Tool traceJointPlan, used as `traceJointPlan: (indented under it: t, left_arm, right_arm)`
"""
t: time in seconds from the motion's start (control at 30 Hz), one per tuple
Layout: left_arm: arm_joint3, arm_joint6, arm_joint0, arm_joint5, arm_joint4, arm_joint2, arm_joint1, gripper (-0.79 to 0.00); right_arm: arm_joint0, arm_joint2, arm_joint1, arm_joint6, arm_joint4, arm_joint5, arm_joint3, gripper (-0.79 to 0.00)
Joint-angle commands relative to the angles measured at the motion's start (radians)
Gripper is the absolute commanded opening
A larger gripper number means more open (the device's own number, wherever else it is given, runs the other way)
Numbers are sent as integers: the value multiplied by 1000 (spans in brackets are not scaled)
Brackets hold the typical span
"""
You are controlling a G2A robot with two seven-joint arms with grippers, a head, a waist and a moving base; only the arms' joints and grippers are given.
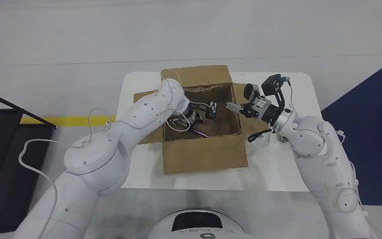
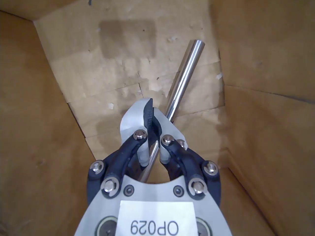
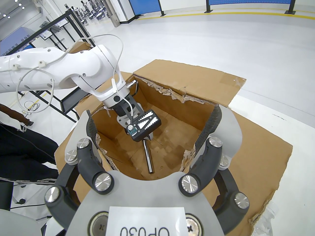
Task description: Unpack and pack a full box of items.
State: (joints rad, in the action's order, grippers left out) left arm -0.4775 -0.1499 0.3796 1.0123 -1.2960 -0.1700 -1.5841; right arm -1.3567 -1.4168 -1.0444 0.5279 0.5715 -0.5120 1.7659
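- The white table (image 1: 143,173) is carrying the cardboard box (image 1: 203,156), which is standing open at its middle with all its flaps folded outward.
- The left arm (image 1: 149,110) is reaching in over the box's left wall and is bending down into the cavity.
- The left gripper (image 2: 151,114) is hanging inside the box, low between the walls, with its fingers pressed together on nothing, above a metal rod (image 2: 184,74).
- The rod is slanting beneath the shut fingers. It is passing below the gripper's finger links, and neither end is held. I cannot tell whether either end is touching the cardboard.
- The box floor around the rod is showing bare, scuffed cardboard, and the top edges of the walls are looking torn.
- The right gripper (image 1: 230,107) is hovering above the box's right-hand edge and facing the left gripper. Its fingers are spread wide and are gripping nothing.
- Something clear and crinkled (image 3: 269,210) is lying on the table just beside the box's right flap. I cannot tell what it is.
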Motion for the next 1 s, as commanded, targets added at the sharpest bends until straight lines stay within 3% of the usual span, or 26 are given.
traceJointPlan:
  t: [0.0, 0.03, 0.1, 0.17, 0.23, 0.37, 0.6, 0.9, 0.97]
  left_arm:
    - [1, 15, -4, 0, -8, -1, 5, -785]
    - [4, 19, -5, -2, -8, -4, 7, -773]
    - [4, 1, -3, -43, -27, -4, 6, -422]
    - [-15, -33, 7, -81, -63, 0, 0, -228]
    - [-31, -58, 20, -109, -99, 0, -7, -120]
    - [-46, -53, 35, -105, -138, 0, -21, -123]
    - [-13, -16, 49, -108, -209, 0, -49, -360]
    - [54, 49, 67, -106, -280, 0, -90, -446]
    - [67, 64, 66, -104, -292, 0, -99, -533]
  right_arm:
    - [0, 0, 0, 0, 0, 0, 0, 0]
    - [0, 0, 0, 0, 0, 0, 0, 0]
    - [0, 0, 0, 0, 0, 0, 0, 0]
    - [0, 0, 0, 0, 0, 0, 0, 0]
    - [0, 0, 0, 0, 0, 0, 0, 0]
    - [0, 0, 0, 0, 0, 0, 0, 0]
    - [0, 0, 0, 0, 0, 0, 0, 0]
    - [0, 0, 0, 0, 0, 0, 0, 0]
    - [0, 0, 0, 0, 0, 0, 0, 0]
